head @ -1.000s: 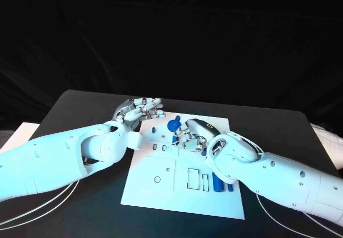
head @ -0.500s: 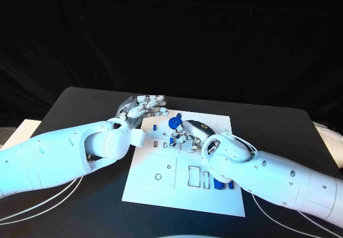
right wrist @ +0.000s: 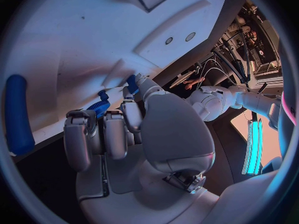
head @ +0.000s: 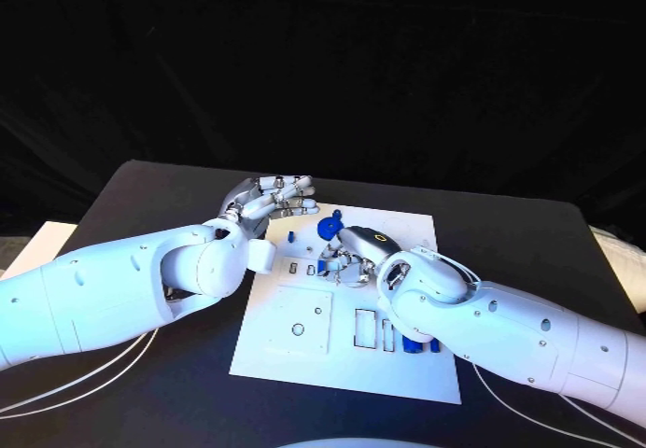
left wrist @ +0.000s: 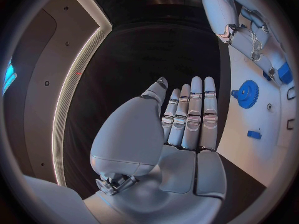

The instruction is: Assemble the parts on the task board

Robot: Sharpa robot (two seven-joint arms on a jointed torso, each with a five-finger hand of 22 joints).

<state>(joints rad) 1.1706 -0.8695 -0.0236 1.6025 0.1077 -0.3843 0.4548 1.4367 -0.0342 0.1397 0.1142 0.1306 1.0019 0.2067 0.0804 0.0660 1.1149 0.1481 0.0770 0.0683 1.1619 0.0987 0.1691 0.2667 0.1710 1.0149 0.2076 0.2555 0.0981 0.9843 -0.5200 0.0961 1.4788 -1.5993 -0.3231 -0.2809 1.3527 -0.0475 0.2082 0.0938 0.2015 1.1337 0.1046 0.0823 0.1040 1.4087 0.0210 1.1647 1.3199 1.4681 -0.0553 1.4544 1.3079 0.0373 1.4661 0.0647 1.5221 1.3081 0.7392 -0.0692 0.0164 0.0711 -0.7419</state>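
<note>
Both robot hands are working at the far end of the white task board (head: 289, 359). The right robot hand (head: 353, 254) is sitting lower on the board than a second ago, its fingers curling down beside the blue gear (head: 329, 227); whether it is pinching a small part I cannot tell. The left robot hand (head: 276, 198) is resting at the board's far left corner much as before, and the left wrist view shows its fingers (left wrist: 190, 119) lying straight and close together, holding nothing. The gear is lying on the board between the two hands, with a small blue block (left wrist: 253, 134) near it. Two blue pegs (head: 420, 343) are lying at the near right of the board, partly hidden by the right arm. Judging from this, the right hand is settling toward the slots beside the gear, so a placement seems to be under way, with most parts unassembled.
</note>
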